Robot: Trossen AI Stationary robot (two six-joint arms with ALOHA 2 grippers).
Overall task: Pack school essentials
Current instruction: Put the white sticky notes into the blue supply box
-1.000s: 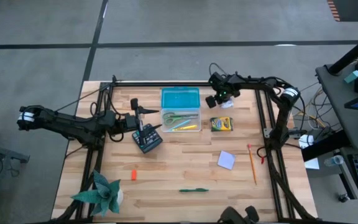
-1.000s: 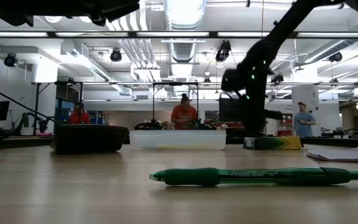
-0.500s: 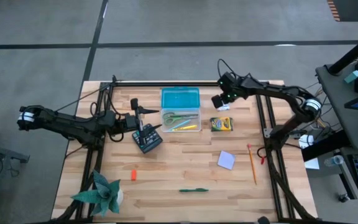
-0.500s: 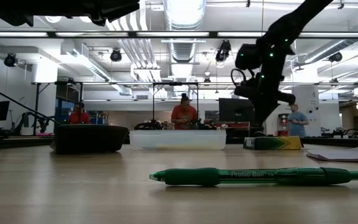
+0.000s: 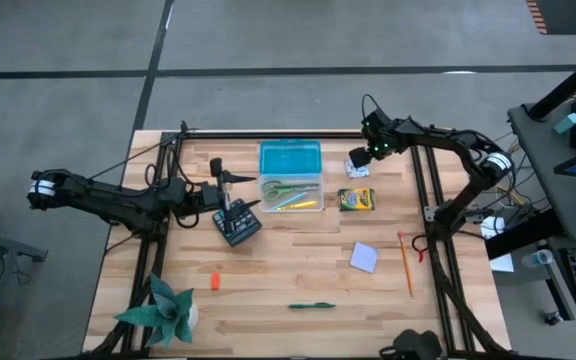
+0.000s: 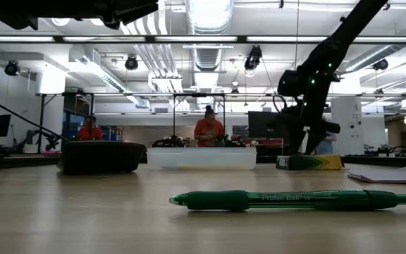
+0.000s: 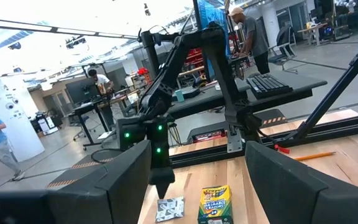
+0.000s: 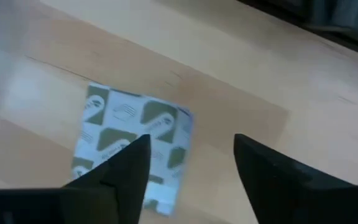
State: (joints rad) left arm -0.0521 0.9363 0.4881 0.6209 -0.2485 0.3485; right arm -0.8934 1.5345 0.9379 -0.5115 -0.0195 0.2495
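Crayon pack [image 5: 356, 199] sits near the worktop's far right edge, beside the clear box [image 5: 290, 191]; my right gripper [image 5: 359, 160] hovers spread over a patterned packet [image 8: 131, 143], left gripper [image 5: 247, 205] spread too.

The wooden table [image 5: 298, 270] stands on a grey concrete floor [image 5: 268, 40] crossed by dark seams. Beyond it lies an open workshop with exposed ceiling ducts [image 6: 206, 53] and bright strip lights [image 6: 203, 10]. Three people [image 6: 208, 129] sit or stand at distant benches. A desk with a keyboard [image 7: 269, 84] stands nearby, with a person [image 7: 247, 31] behind it.
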